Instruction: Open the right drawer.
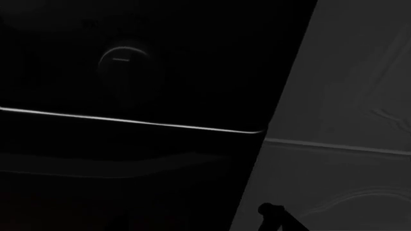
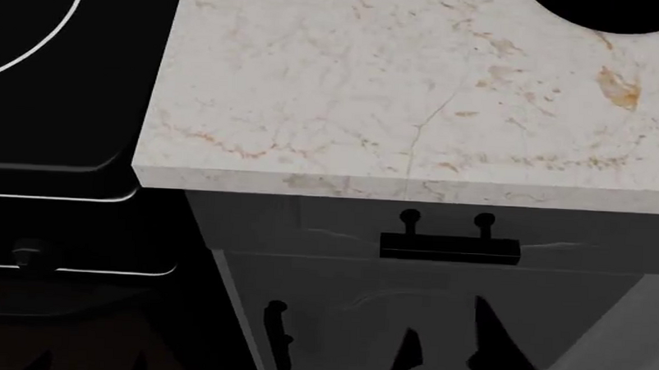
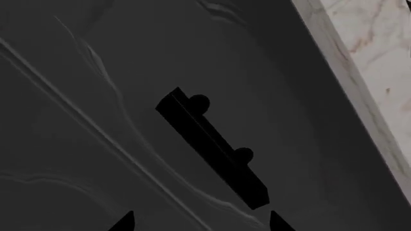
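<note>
Grey and shut flush, the right drawer (image 2: 438, 230) sits at lower centre of the head view, just beneath the marble desk (image 2: 398, 97) edge, its black bar handle (image 2: 451, 248) on two posts. Below it, the taller cabinet door (image 2: 336, 325) carries a vertical handle (image 2: 277, 338). At left is the black oven front (image 2: 64, 250) with a knob (image 2: 25, 252). The right gripper (image 2: 455, 354) has its fingers (image 3: 125, 222) spread open below the handle, gripping nothing. The left gripper's fingers cannot be made out.

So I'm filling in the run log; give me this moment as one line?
phase: approach | right drawer: closed | handle: ungrasped | right pincer: open, below handle | left pincer: facing oven front
</note>
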Tool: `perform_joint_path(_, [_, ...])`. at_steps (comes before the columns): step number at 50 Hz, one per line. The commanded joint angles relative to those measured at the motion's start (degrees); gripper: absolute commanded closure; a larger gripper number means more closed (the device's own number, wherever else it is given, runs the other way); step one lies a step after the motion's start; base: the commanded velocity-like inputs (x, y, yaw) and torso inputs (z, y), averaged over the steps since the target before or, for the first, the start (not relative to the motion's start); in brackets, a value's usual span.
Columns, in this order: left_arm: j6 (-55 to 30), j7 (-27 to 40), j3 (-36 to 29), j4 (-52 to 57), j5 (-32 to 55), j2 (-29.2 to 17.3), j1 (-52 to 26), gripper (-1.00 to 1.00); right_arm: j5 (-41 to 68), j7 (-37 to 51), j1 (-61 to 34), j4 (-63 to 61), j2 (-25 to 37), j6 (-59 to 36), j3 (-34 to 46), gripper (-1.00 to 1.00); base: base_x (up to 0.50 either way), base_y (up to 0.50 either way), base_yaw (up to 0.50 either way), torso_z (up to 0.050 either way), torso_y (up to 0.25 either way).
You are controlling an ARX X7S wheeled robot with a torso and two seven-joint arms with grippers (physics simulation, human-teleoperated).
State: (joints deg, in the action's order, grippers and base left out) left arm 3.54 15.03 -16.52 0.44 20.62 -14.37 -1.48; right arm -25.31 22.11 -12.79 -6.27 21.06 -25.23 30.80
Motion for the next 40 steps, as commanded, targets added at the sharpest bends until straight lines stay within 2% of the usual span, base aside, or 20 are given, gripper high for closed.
perform_joint_path(1, [-0.44, 0.55, -0.44, 0.52, -0.15, -0.28, -0.01, -1.0, -5.36, -3.22, -2.42, -3.75, 0.0, -6.59, 2.75, -1.0, 0.0, 0.0, 0.0, 0.0, 0.0])
perform_joint_path(6, [-0.59, 0.69, -0.61, 0.63, -0.18, -0.41, -0.12, -1.0, -10.54, -5.28, -4.43, -3.81, 0.49, -10.87, 5.82, -1.0, 0.0, 0.0, 0.0, 0.0, 0.0])
perform_joint_path(40, [-0.04, 1.33, -1.64, -0.27, -0.74, -0.85, -0.42, -1.0, -16.99, -3.19, -11.22, 8.91, 0.61, -10.81, 11.01, -1.0, 0.0, 0.0, 0.0, 0.0, 0.0])
